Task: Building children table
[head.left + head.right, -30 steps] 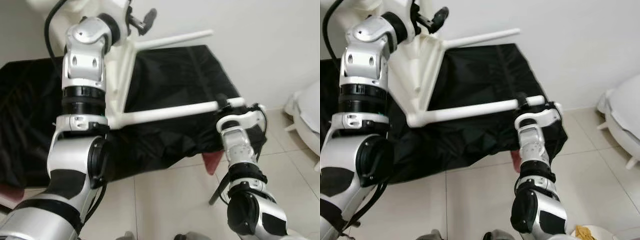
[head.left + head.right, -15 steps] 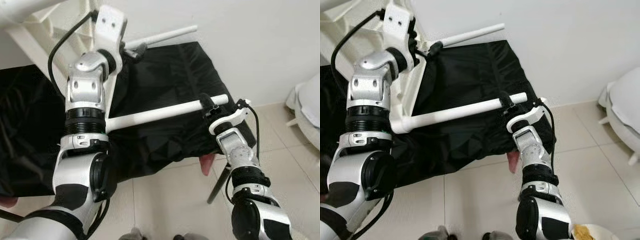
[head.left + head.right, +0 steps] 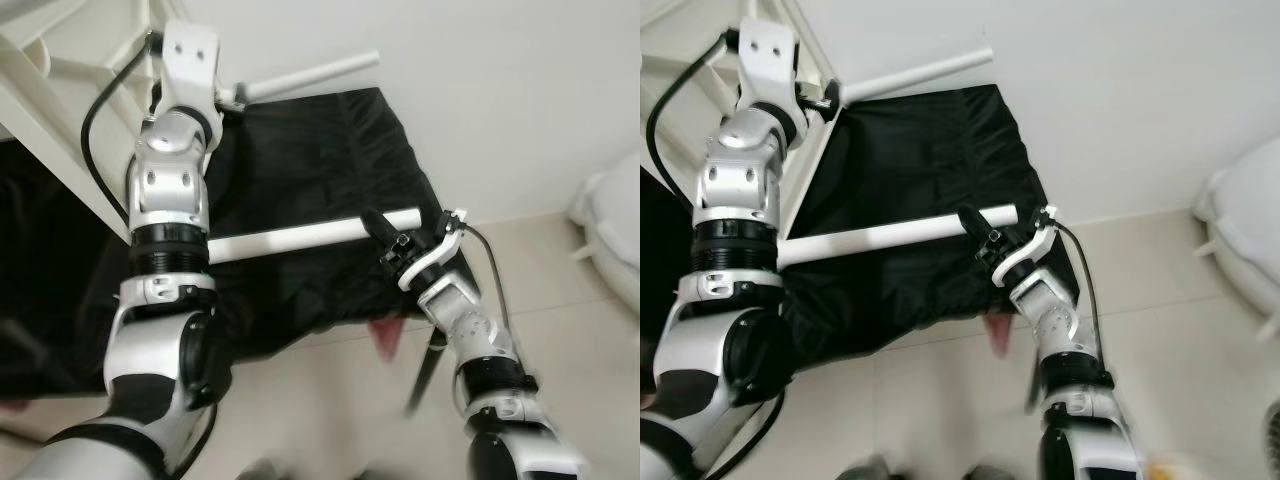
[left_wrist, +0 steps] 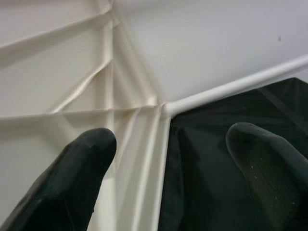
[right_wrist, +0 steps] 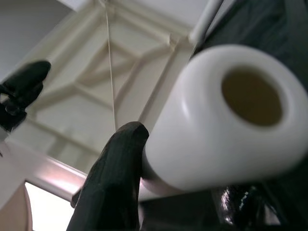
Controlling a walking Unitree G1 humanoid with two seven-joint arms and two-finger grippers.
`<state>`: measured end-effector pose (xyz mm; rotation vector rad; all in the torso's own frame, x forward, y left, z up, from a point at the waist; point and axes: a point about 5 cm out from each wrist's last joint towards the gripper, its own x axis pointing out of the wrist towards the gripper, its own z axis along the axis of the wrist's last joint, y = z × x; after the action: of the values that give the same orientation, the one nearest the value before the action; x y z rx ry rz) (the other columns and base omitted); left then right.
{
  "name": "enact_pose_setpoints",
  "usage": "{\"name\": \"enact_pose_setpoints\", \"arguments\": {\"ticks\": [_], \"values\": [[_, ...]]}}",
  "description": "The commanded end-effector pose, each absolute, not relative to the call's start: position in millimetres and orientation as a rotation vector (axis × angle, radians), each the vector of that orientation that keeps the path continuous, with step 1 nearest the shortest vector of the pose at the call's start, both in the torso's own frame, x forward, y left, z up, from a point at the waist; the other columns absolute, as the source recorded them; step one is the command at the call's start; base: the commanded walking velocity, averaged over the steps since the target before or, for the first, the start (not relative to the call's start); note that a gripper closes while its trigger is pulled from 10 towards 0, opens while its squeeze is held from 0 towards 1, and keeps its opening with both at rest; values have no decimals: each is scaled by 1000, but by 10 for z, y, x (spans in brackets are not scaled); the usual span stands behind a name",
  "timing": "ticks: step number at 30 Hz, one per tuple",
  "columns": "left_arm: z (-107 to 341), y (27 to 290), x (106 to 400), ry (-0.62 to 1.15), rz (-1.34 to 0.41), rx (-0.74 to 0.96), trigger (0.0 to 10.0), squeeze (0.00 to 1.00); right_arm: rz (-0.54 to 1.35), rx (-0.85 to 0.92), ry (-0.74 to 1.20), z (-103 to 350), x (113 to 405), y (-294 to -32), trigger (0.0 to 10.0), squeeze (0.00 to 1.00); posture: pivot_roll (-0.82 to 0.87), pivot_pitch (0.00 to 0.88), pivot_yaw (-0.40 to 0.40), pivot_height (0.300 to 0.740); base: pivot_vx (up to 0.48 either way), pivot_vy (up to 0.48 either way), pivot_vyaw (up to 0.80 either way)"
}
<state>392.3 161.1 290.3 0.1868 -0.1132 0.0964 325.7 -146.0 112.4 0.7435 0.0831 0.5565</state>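
The white plastic children's table (image 3: 60, 90) lies tipped on its side over a black cloth, its ribbed underside (image 4: 57, 72) facing me and two legs pointing right. My right gripper (image 3: 388, 240) is shut on the free end of the lower leg (image 3: 300, 232). In the right wrist view one finger (image 5: 115, 178) presses against that hollow leg end (image 5: 231, 120). My left gripper (image 3: 232, 95) is raised by the base of the upper leg (image 3: 310, 75). It is open, fingers (image 4: 72, 178) spread wide, with nothing between them.
A black cloth (image 3: 310, 160) covers low furniture against the white wall behind the table. A pink part (image 3: 385, 335) and a dark thin leg (image 3: 425, 370) show under its right edge. A white rounded object (image 3: 610, 200) stands at the far right on the tiled floor.
The view has shifted. The table's underside has swung up at the upper left. My right gripper has kept hold of the lower leg as its wrist tilted over; the left stays by the upper leg's base.
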Motion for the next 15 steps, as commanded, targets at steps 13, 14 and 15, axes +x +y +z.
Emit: {"name": "enact_pose_setpoints", "arguments": {"ticks": [13, 14, 15], "values": [[2944, 1773, 3880, -145, 181, 141, 10000, 0, 446, 357, 260, 897, 3159, -1675, 10000, 1000, 35, 48, -20, 740, 0, 0, 0], [2928, 1765, 3885, -142, 185, 120, 10000, 0, 425, 288, 229, 943, 3164, -1703, 10000, 1000, 35, 42, -21, 740, 0, 0, 0], [2928, 1765, 3885, -142, 185, 120, 10000, 0, 425, 288, 229, 943, 3164, -1703, 10000, 1000, 35, 42, -21, 740, 0, 0, 0]]}}
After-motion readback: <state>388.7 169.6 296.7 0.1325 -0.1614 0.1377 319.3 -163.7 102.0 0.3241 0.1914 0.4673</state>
